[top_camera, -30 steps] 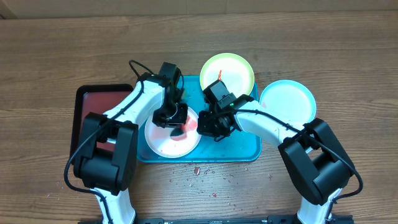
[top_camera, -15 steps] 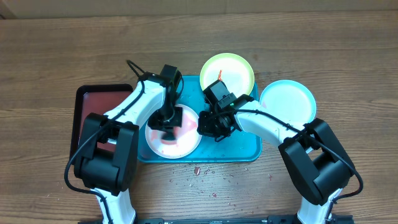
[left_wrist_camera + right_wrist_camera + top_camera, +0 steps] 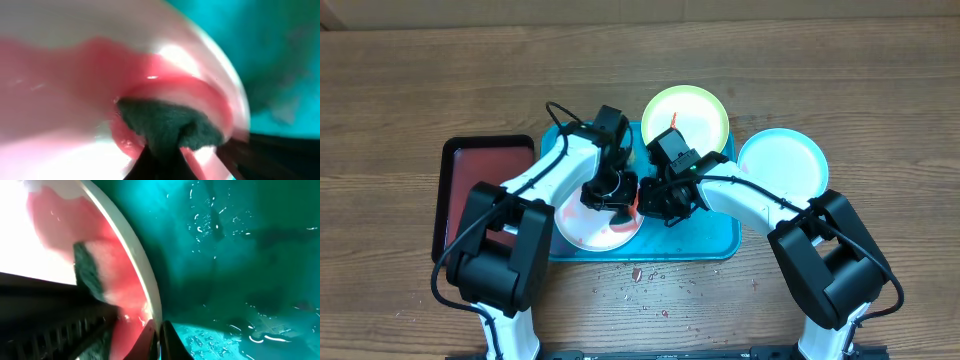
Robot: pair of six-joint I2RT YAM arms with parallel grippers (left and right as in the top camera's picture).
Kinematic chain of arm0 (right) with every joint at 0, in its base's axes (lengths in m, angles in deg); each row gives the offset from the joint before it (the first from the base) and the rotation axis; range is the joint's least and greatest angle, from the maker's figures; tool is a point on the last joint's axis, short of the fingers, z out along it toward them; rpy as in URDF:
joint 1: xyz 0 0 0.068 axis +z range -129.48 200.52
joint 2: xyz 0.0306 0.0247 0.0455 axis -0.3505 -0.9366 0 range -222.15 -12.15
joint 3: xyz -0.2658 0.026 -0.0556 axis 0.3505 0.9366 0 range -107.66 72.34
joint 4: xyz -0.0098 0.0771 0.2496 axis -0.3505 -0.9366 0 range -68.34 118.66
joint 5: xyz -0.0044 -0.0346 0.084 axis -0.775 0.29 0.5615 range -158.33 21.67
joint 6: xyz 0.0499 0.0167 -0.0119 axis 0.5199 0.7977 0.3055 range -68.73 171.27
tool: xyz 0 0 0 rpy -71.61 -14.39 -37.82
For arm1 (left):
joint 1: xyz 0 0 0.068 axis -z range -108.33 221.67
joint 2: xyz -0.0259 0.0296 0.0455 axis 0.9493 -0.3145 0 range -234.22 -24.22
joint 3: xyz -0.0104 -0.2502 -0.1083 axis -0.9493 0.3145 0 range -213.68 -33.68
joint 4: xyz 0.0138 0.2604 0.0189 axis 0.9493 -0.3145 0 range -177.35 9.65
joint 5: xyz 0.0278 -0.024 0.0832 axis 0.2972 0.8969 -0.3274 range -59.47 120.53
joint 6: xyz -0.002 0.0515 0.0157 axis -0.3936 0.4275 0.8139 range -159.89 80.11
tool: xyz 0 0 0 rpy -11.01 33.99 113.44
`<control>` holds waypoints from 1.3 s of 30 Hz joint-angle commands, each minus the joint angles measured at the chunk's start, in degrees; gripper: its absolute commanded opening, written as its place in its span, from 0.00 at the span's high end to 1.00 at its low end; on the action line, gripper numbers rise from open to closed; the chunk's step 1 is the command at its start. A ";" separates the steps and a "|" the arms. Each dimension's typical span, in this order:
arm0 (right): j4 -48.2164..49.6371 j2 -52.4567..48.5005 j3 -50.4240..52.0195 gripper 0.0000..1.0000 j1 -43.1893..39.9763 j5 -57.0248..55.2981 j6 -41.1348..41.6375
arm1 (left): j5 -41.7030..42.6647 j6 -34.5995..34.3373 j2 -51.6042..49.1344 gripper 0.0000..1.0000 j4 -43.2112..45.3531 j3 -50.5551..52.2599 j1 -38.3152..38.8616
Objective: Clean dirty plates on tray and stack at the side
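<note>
Brown wood-grain table (image 3: 880,80) under even light, with small red crumbs (image 3: 636,272) near its front edge.

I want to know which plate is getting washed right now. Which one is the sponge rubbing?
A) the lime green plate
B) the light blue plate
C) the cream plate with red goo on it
C: the left gripper is pressing the dark green sponge into the red smear on the cream plate, which lies on the turquoise tray.
</note>
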 commanded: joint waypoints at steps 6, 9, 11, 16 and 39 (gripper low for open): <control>-0.37 0.85 -0.17 0.96 0.22 0.59 -0.26 | -35.67 -18.91 -0.83 0.96 -3.89 -0.46 -1.07; -0.44 0.85 -0.17 0.96 0.22 0.42 -0.26 | -36.57 -20.02 -0.83 0.96 -7.13 -2.75 -1.90; -0.46 0.85 -0.17 0.96 0.22 0.13 -0.26 | -35.95 -20.00 -0.83 0.96 -9.64 -5.44 -2.84; -1.31 0.85 -0.17 0.96 0.22 0.17 -0.26 | -29.83 -17.09 -0.83 0.96 -15.50 -14.40 -5.27; -18.69 19.56 -2.25 0.96 0.35 -30.64 -4.96 | -12.22 -5.62 -0.87 0.96 -16.61 -24.35 -8.59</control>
